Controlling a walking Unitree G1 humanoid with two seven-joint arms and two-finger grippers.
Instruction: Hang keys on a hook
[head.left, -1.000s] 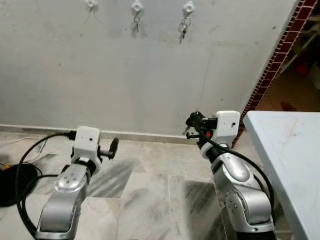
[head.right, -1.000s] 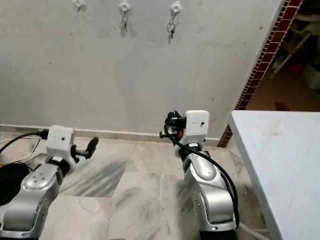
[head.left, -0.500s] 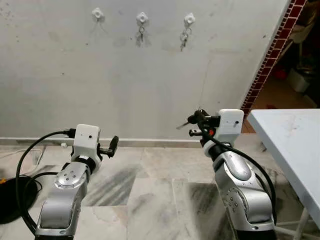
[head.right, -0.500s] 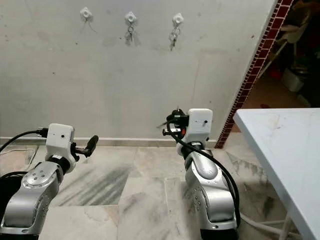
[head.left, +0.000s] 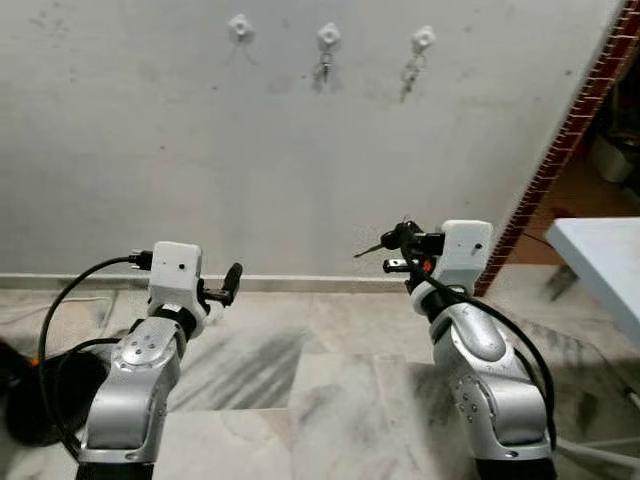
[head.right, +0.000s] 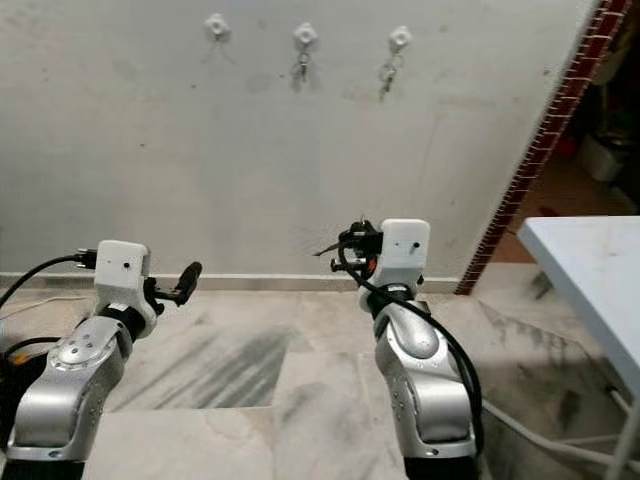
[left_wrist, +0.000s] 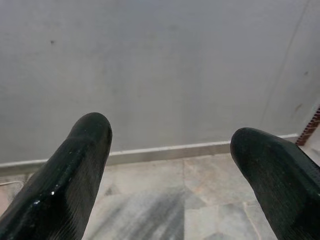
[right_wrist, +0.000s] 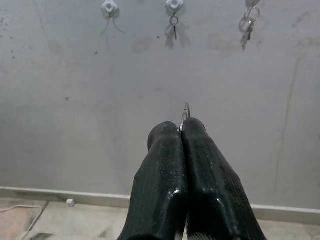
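Grey plaster wall (head.left: 200, 150) faced you across a marbled tile floor (head.left: 300, 380), and three white hooks sat high on it in a row: the left hook (head.left: 239, 26) was bare, the middle hook (head.left: 328, 37) carried a small key, and the right hook (head.left: 423, 40) carried a bunch of keys on rings. Your right gripper (right_wrist: 181, 131) was raised in front of the wall, well below the hooks, its two black fingers (right_wrist: 160, 170) pressed tight together and pinching a key ring (right_wrist: 185, 113) whose thin metal loop poked up from between the tips. From the head camera you could see the key (head.left: 368, 248) jutting out toward the robot's left from that same gripper. Your left gripper (left_wrist: 170, 140) was held out lower, pointing at the foot of the wall where the skirting met the floor, fingers spread wide apart with nothing between them. A black cable (head.left: 60, 320) looped from the left wrist back to the left arm. Off to the right, a red-brick edge (head.left: 570, 130) marked the corner of the wall, and a pale tabletop (head.left: 600, 250) stood just past it.
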